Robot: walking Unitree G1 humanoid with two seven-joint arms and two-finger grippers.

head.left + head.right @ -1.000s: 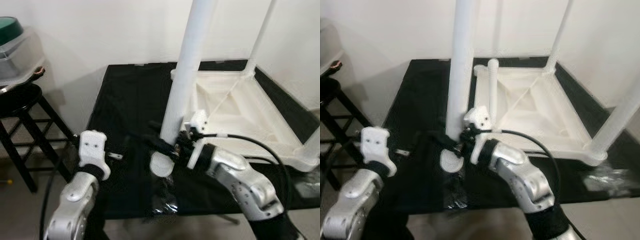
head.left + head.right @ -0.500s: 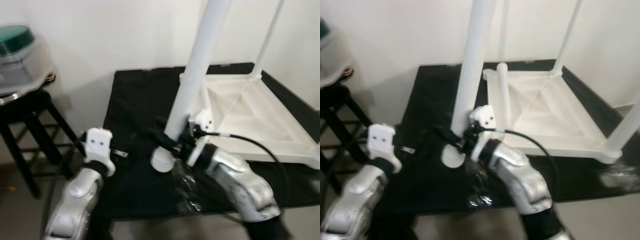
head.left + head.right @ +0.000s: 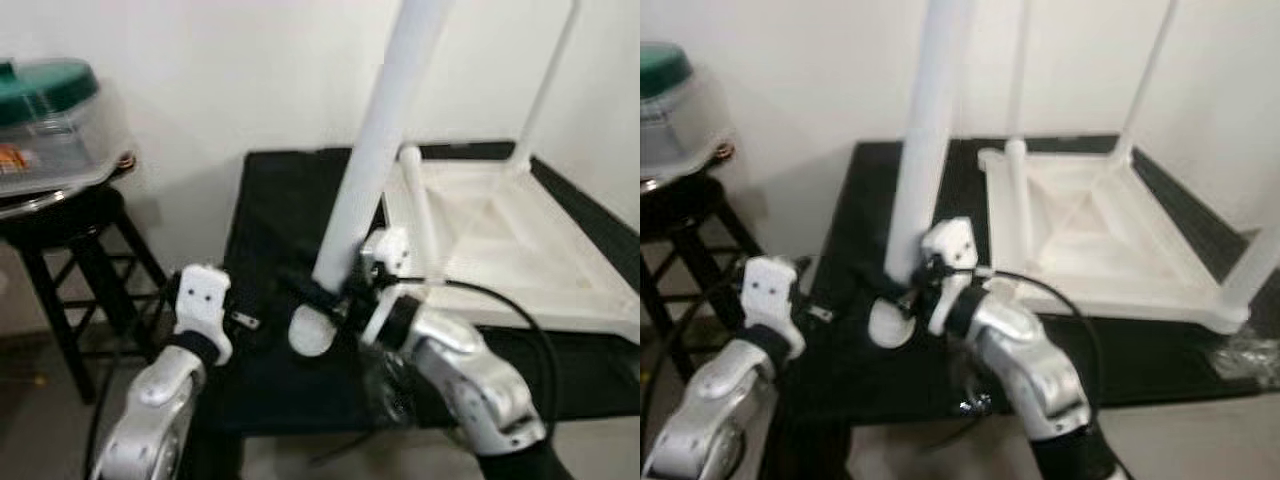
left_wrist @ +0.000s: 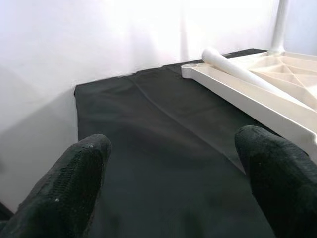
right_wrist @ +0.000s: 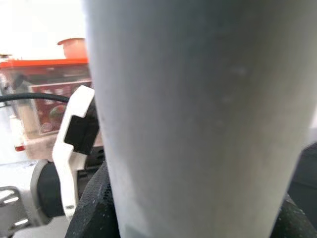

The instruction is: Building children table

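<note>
Right claw (image 3: 322,297) pinching white table leg (image 3: 372,160) near its foot; left claw (image 4: 173,173) spread above black cloth (image 4: 163,163)

Head views down; wrist views close-up.

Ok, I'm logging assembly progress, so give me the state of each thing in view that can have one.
Right gripper: shut on the loose table leg, near its lower end.
Loose table leg: held tilted above the black table, not yet fitted.
Left gripper: open, holding nothing, above the black table.
Tabletop: upside down on the black table, with legs already standing at its corners.
Stool: upright, carrying a lidded container.
</note>
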